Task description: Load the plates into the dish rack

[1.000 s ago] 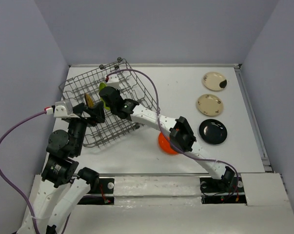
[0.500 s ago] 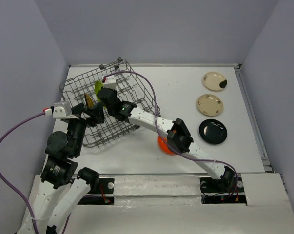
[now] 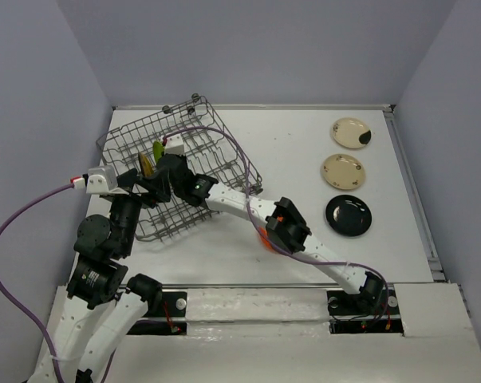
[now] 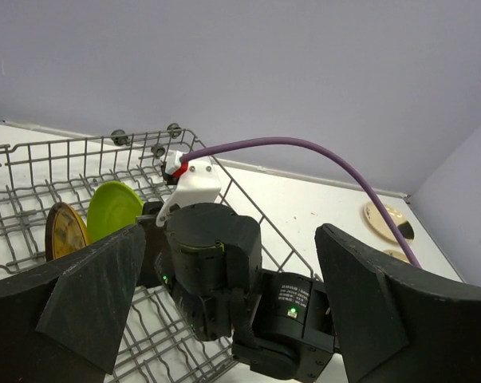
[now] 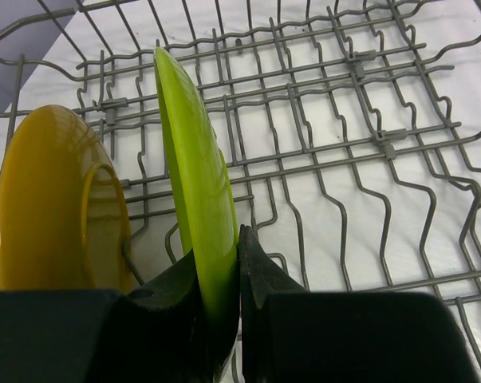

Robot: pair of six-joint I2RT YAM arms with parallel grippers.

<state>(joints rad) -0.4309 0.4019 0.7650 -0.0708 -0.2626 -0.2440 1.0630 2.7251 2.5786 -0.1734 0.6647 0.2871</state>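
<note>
Right wrist | right gripper (image 5: pixel 218 263) is pinching lime green plate (image 5: pixel 188 159) upright to slot between dish rack (image 5: pixel 368 136) tines, 3 o'clock of gold plate (image 5: pixel 49 199) | left gripper (image 4: pixel 236 279) is gaping wide

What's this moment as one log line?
right gripper: shut on green plate | beside gold plate in rack | left gripper: open

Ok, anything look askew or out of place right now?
The dish rack sits skewed on the table. Otherwise fine: the lime plate, in the right tool, stands on edge beside the gold plate.
</note>
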